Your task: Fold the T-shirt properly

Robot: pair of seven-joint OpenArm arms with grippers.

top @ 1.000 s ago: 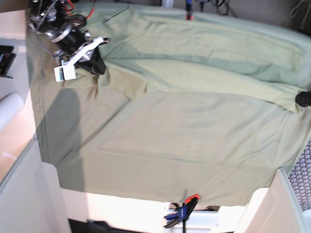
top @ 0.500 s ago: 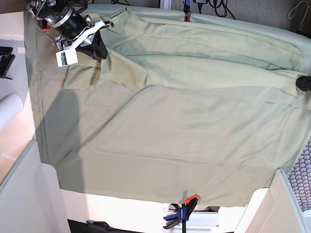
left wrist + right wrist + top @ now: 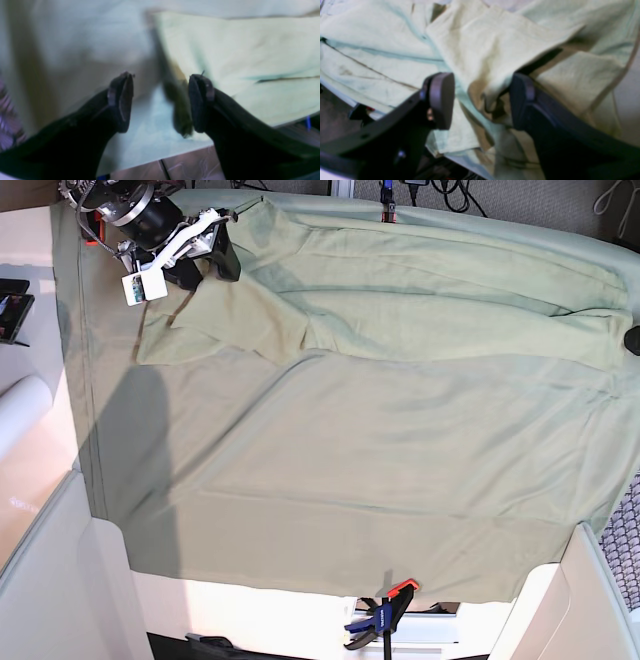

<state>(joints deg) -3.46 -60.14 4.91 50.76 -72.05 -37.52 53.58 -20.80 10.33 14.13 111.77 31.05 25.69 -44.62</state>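
Observation:
The pale sage-green T-shirt lies folded in a long band across the far half of the table, one sleeve spread at its left end. At that far left end my right gripper stands open. In the right wrist view a rumpled fold of the T-shirt rests loose between the open fingers of the right gripper. Only a black tip of my left gripper shows at the base view's right edge. The left gripper is open beside the T-shirt, with a blurred dark edge of cloth between its fingers.
A larger grey-green table cloth covers the table. A blue and orange clamp holds its front edge and a red one the far edge. A white roll and a black device lie left; mesh stands right.
Both grippers have opened and let go of the T-shirt. Both moved toward the far edge, carrying the fold over, and the shirt now lies flatter along the far side.

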